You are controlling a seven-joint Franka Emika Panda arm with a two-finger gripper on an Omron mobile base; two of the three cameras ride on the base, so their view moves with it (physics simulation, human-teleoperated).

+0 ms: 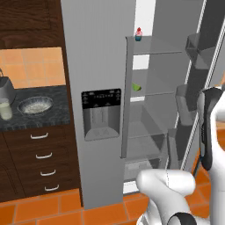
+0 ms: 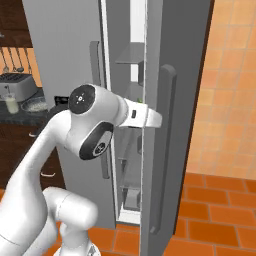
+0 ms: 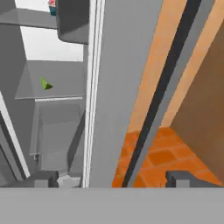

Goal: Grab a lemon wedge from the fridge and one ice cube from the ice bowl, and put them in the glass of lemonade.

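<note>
Risk: my fingers [image 3: 116,178] stand wide, empty, straddling the tall grey fridge [image 1: 99,52] door edge; reaching for the tiny yellow-green lemon wedge [image 1: 137,87] could clip it.

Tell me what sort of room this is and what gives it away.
A rendered home kitchen, most likely: a tall grey fridge standing open, a dark stone counter over wooden drawers, and a silver toaster on that counter.

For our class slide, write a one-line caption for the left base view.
Fridge with right door open, lemon wedge on a middle shelf, cupcake above.
</note>
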